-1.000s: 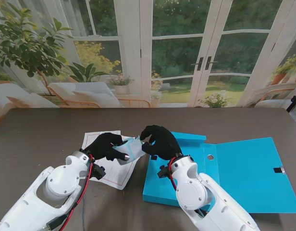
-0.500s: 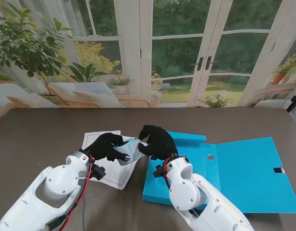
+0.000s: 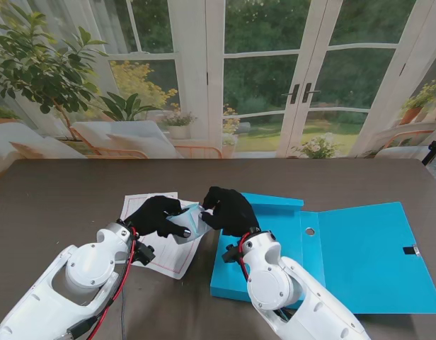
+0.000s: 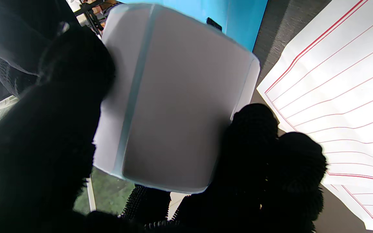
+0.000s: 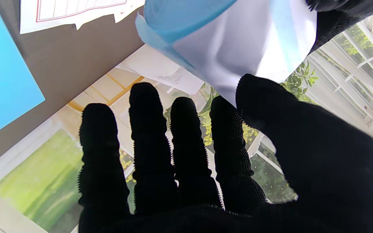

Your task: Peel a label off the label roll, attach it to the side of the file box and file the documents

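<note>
The left hand (image 3: 158,214) is clamped on the roll (image 3: 192,221), held over the papers (image 3: 172,256) at nine o'clock of the box (image 3: 359,248). The right hand (image 3: 231,210) pinches a label edge at its thumb tip. Labels look light, floppy and sticky; take only a corner.

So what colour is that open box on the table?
Bright blue file box, clearest in the stand view.

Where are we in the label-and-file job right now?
Early. The open blue file box shows no label; the red-lined white documents lie outside it. The left hand holds the white label roll; the right hand pinches its edge. Peeling, sticking, filing remain.
</note>
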You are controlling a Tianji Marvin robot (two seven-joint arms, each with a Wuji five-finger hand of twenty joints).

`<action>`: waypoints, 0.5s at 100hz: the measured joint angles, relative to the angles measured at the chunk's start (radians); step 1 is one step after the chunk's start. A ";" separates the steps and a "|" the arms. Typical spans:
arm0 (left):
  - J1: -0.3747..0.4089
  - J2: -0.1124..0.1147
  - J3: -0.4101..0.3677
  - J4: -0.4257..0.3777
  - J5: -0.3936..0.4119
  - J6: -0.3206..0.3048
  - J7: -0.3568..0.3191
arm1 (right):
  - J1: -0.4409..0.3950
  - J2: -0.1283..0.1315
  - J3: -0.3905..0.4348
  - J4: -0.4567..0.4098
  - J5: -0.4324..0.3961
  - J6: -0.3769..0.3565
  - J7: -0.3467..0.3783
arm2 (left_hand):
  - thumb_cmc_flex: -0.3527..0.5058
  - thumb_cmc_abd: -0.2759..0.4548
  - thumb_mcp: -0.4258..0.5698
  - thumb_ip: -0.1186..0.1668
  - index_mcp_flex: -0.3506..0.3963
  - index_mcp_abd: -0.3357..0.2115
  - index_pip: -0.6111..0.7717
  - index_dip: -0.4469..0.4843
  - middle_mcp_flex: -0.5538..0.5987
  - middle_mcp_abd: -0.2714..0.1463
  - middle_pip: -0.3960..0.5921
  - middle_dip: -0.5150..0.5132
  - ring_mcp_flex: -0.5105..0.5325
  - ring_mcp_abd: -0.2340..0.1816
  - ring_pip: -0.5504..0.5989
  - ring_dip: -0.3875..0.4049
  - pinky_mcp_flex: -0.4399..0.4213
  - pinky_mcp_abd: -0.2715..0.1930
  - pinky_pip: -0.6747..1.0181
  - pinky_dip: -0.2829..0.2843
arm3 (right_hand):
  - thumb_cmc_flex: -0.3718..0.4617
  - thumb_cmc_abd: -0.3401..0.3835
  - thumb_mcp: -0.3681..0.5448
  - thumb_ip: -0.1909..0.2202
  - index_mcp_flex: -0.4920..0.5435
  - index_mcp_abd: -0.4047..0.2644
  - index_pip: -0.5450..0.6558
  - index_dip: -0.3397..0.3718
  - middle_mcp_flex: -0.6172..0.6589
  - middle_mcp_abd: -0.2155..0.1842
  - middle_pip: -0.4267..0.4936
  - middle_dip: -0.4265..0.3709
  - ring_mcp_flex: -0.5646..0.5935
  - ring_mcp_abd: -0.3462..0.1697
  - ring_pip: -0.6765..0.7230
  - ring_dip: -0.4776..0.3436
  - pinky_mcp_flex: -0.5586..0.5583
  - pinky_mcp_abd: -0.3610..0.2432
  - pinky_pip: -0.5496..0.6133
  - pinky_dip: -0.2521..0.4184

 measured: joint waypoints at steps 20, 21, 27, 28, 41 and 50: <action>0.000 0.000 -0.001 0.004 -0.010 0.000 0.003 | 0.002 -0.001 -0.004 0.011 0.005 -0.018 0.001 | 0.000 0.000 0.000 0.000 0.000 0.000 0.000 0.000 0.000 0.000 0.000 0.000 0.000 0.001 0.000 0.000 0.000 0.000 0.000 0.000 | 0.061 -0.078 0.093 0.058 0.087 -0.030 -0.005 -0.009 0.099 -0.008 -0.061 0.021 0.047 -0.008 -0.001 0.002 0.000 0.000 0.011 -0.002; 0.000 0.000 -0.001 0.004 -0.010 0.000 0.003 | 0.003 -0.001 -0.004 0.012 0.006 -0.019 0.000 | 0.000 0.000 0.000 0.000 0.000 0.000 0.000 0.000 0.000 0.000 0.000 0.000 0.000 0.001 0.000 0.000 0.000 0.001 0.000 0.000 | 0.061 -0.081 0.093 0.060 0.090 -0.031 -0.007 -0.010 0.102 -0.009 -0.062 0.022 0.044 -0.008 -0.002 0.002 0.000 0.000 0.011 -0.002; 0.000 0.000 -0.001 0.005 -0.011 -0.001 0.001 | 0.007 -0.004 -0.009 0.023 0.010 -0.024 -0.009 | 0.000 0.000 0.000 0.000 0.000 0.000 0.000 0.000 0.001 0.001 0.000 0.000 0.000 0.001 0.000 0.000 0.000 0.001 0.000 0.000 | 0.061 -0.111 0.103 0.168 0.103 -0.034 -0.012 -0.010 0.129 -0.014 -0.083 0.035 0.077 -0.009 0.001 0.002 0.000 0.000 0.015 -0.003; 0.000 0.000 -0.001 0.005 -0.011 -0.001 0.000 | 0.008 -0.005 -0.009 0.025 0.011 -0.025 -0.011 | 0.000 0.000 0.000 0.000 0.000 0.000 0.000 0.000 0.001 0.001 0.000 0.000 0.000 0.001 0.000 0.000 0.000 0.001 0.000 0.000 | 0.061 -0.111 0.103 0.189 0.105 -0.035 -0.012 -0.010 0.129 -0.014 -0.086 0.037 0.077 -0.009 0.001 0.002 0.000 0.000 0.017 -0.004; -0.001 0.001 -0.001 0.008 -0.011 -0.008 -0.009 | 0.017 -0.014 -0.015 0.044 0.021 -0.027 -0.028 | 0.000 0.000 0.000 0.000 0.000 0.000 0.000 0.000 0.001 0.001 0.000 0.000 0.000 0.001 0.000 0.000 0.000 0.001 0.000 0.000 | 0.061 -0.137 0.102 0.450 0.117 -0.040 -0.020 -0.009 0.131 -0.014 -0.110 0.040 0.076 -0.009 0.000 0.003 0.000 0.000 0.022 -0.020; -0.001 0.002 -0.002 0.008 -0.011 -0.011 -0.018 | 0.020 -0.018 -0.015 0.049 0.035 -0.026 -0.028 | 0.000 0.000 0.000 0.000 0.000 0.000 0.000 0.000 0.001 0.001 0.000 0.000 0.000 0.001 0.000 0.000 0.000 0.001 0.000 0.000 | 0.061 -0.137 0.091 0.567 0.120 -0.031 -0.069 -0.028 0.131 -0.014 -0.110 0.040 0.075 -0.009 0.000 0.003 0.000 0.000 0.022 -0.021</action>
